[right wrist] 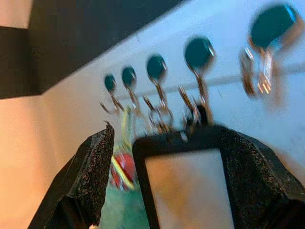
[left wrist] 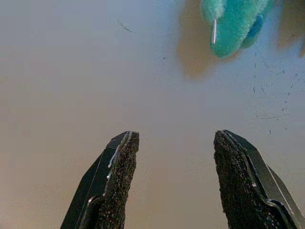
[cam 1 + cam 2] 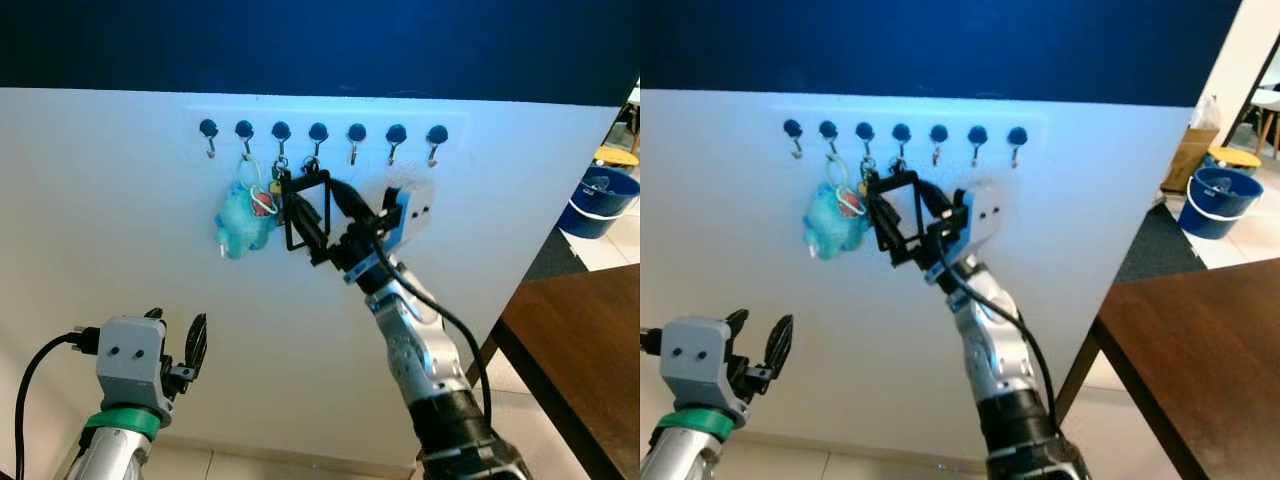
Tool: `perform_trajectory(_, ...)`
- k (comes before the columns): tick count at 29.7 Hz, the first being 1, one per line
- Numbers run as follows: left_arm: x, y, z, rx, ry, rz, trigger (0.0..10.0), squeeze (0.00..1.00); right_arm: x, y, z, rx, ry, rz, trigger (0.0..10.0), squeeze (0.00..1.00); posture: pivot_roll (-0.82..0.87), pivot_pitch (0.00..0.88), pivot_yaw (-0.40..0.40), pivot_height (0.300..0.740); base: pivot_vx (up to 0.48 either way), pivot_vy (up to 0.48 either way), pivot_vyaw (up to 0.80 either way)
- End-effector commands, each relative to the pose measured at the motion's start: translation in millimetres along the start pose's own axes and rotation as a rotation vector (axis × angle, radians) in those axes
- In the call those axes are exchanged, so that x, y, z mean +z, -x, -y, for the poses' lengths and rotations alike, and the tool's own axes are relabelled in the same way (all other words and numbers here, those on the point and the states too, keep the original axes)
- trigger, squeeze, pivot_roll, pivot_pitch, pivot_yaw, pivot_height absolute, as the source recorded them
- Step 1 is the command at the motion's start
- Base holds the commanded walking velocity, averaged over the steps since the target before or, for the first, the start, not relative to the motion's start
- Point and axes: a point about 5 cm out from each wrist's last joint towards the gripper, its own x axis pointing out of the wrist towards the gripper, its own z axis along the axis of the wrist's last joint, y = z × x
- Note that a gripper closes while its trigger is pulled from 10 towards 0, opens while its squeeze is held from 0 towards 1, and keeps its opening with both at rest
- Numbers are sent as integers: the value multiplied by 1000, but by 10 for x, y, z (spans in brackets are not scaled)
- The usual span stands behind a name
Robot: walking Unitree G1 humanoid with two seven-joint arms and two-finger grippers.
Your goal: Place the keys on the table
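keys on the hook rack, right gripper reaching in

the keys (image 3: pixel 309 200) hang from the row of 7 round-headed hooks (image 3: pixel 318 133) on the white wall, on about the 3rd and 4th hooks from the left. what shows best is a black square frame hanging below its ring, with a few small metal pieces above it. just beside it on the left hangs a teal plush keychain (image 3: pixel 243 225) on a pale loop. the frame's long axis runs roughly top to bottom down the wall, tilted a little where the fingers meet it, with its ring end pointing up at the hook.

the right gripper (image 3: pixel 310 215) is raised against the wall with its fingers spread and the frame between them. in the right wrist view 1 finger (image 1: pixel 83 183) stands clear of the frame's edge, so they look released rather than clenched. the view is blurred, and i cannot tell whether the other finger touches the frame.

the left gripper (image 3: pixel 178 350) is held low and well apart from the rack, its fingers (image 2: pixel 116 183) apart and grasping nothing.

risks, as i judge them:
- pulling straight away from the wall could jam the ring on the hook, since the ring likely has to lift up and off.
- closing on the thin frame edge may let it twist or slip and drop to the floor.
- the plush's loop is so near that it could be caught and dragged off too.

the brown surface (image 3: pixel 590 340) stands well off to the right.
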Motion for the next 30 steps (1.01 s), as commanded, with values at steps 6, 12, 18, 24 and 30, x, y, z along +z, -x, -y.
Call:
perform_trajectory(6, 10, 24, -38, 14, -12, -6, 10000, 0, -24, -34, -58, 24, -30, 8, 1137, 0, -140, 88, 85, 740, 0, 0, 0)
perform_trajectory(12, 13, 21, -41, 15, -11, -5, 10000, 0, -33, -35, -64, 37, -37, 5, 0, 0, -137, 93, 86, 740, 0, 0, 0)
perform_trajectory(18, 16, 20, -39, 14, -11, -4, 10000, 0, -25, -40, -59, 37, -39, 9, 0, 0, -137, 93, 86, 740, 0, 0, 0)
perform_trajectory(24, 26, 22, -43, 15, -12, -2, 10000, 0, 0, -53, -47, 27, -38, 20, 0, 0, -138, 98, 86, 740, 0, 0, 0)
perform_trajectory(30, 29, 25, -43, 16, -13, -2, 10000, 0, 8, -49, -33, 4, -36, 23, 2627, 0, -135, 102, 86, 740, 0, 0, 0)
